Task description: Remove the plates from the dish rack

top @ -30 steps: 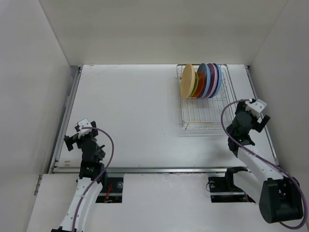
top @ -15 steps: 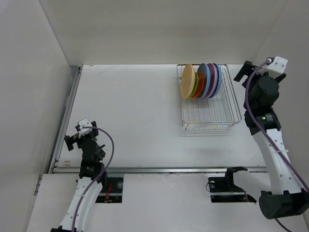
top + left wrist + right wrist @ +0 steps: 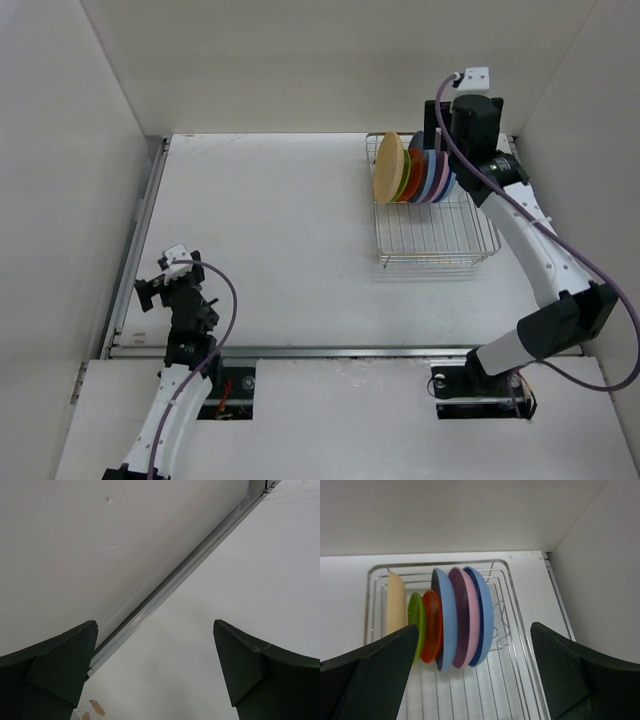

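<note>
Several plates (image 3: 415,168) stand on edge at the far end of the silver wire dish rack (image 3: 436,238), at the table's back right. From left to right in the right wrist view they are pale yellow (image 3: 396,605), green (image 3: 416,622), orange (image 3: 432,625), light blue (image 3: 447,620), dark purple, pink (image 3: 471,617) and darker blue (image 3: 485,615). My right gripper (image 3: 435,128) (image 3: 475,630) hovers above the row, open, with nothing between its fingers. My left gripper (image 3: 150,292) (image 3: 155,624) stands open and empty over bare table near the front left edge.
White enclosure walls stand close behind and to the right of the rack (image 3: 520,680). A metal rail (image 3: 175,580) runs along the table's left edge beside the left gripper. The near half of the rack holds no plates.
The right arm swung from beside the rack's near right corner up and back until it was over the plates. The left arm stayed still.
</note>
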### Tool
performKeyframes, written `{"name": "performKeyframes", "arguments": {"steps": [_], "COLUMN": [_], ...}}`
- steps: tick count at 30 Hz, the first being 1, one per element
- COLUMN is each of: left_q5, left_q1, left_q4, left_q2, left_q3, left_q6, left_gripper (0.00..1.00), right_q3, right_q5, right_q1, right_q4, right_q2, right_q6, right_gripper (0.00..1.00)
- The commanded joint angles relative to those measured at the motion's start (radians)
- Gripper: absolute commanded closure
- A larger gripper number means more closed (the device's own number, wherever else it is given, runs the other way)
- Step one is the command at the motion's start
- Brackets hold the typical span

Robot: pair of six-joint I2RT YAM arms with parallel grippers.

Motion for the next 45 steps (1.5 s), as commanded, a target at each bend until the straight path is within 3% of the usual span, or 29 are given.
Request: {"name": "performKeyframes", "arguments": {"steps": [1, 8, 15, 20, 22, 23, 24, 25, 31, 38, 40, 41, 42, 44, 45], "left_q5": [0.006, 0.006, 0.006, 0.006, 0.006, 0.006, 0.006, 0.006, 0.006, 0.006, 0.111, 0.334, 0.430, 0.574, 0.566], "left_q1": [0.002, 0.002, 0.002, 0.002, 0.002, 0.002, 0.002, 0.002, 0.002, 0.002, 0.002, 0.002, 0.002, 0.002, 0.002], "left_q4": [0.050, 0.050, 0.050, 0.050, 0.050, 0.050, 0.050, 0.050, 0.050, 0.050, -0.125, -0.246, -0.395, -0.471, -0.472], "left_q2": [0.013, 0.067, 0.076, 0.076, 0.076, 0.076, 0.076, 0.076, 0.076, 0.067, 0.040, 0.027, 0.015, 0.015, 0.015], "left_q3": [0.029, 0.047, 0.048, 0.048, 0.048, 0.048, 0.048, 0.048, 0.048, 0.048, 0.118, 0.232, 0.282, 0.371, 0.426], "left_q6": [-0.005, -0.005, -0.005, -0.005, -0.005, -0.005, -0.005, -0.005, -0.005, -0.005, 0.054, 0.091, 0.114, 0.085, 0.038], "left_gripper": [0.00, 0.00, 0.00, 0.00, 0.00, 0.00, 0.00, 0.00, 0.00, 0.00, 0.00, 0.00, 0.00, 0.00, 0.00], "right_q3": [0.010, 0.068, 0.257, 0.294, 0.280, 0.280, 0.280, 0.291, 0.324, 0.367, 0.392, 0.410, 0.442, 0.452, 0.452], "right_q5": [0.201, -0.121, -0.188, 0.044, 0.412, 0.414, 0.545, 0.557, 0.153, 0.062, 0.019, -0.010, -0.076, -0.142, -0.208], "right_q1": [0.025, 0.036, 0.066, 0.131, 0.201, 0.201, 0.227, 0.227, 0.249, 0.249, 0.249, 0.249, 0.249, 0.240, 0.229], "right_q4": [0.011, -0.107, -0.312, -0.258, -0.196, -0.176, -0.158, -0.158, -0.286, -0.265, -0.253, -0.253, -0.253, -0.253, -0.242], "right_q2": [-0.004, 0.043, 0.205, 0.233, 0.259, 0.272, 0.282, 0.293, 0.293, 0.322, 0.335, 0.335, 0.344, 0.344, 0.344], "right_q6": [-0.032, -0.020, -0.010, -0.010, -0.035, -0.044, -0.055, -0.055, 0.089, 0.178, 0.178, 0.178, 0.178, 0.178, 0.178], "right_gripper": [0.00, 0.00, 0.00, 0.00, 0.00, 0.00, 0.00, 0.00, 0.00, 0.00, 0.00, 0.00, 0.00, 0.00, 0.00]}}
